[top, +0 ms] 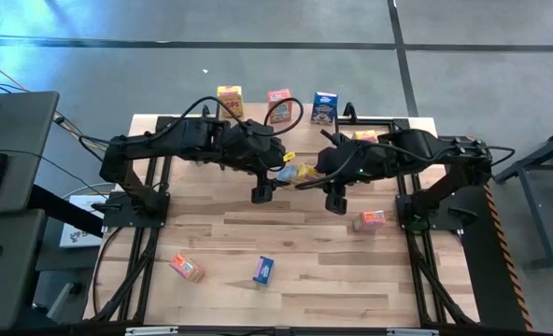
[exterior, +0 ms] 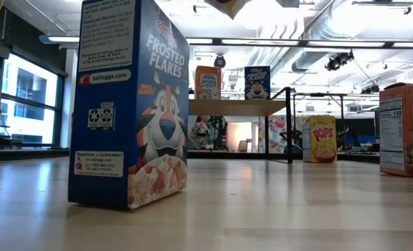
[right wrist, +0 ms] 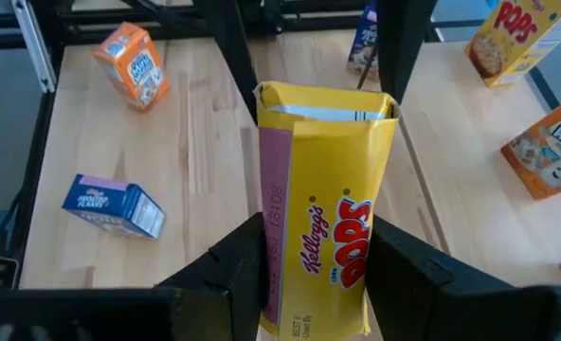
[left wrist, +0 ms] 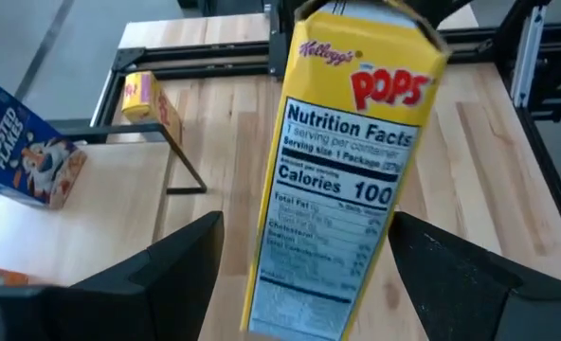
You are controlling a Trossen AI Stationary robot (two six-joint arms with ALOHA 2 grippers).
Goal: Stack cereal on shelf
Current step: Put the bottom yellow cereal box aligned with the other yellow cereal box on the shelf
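Mid-frame in the high view, the right gripper [right wrist: 309,260] is clamped on a yellow Pops box [right wrist: 323,189]; the left gripper [left wrist: 304,275] gapes around it, seemingly a handover; next, release right, then close left.

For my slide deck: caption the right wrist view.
Right gripper shut on a yellow Pops box above the table, with a blue Frosted Flakes box standing upright below.
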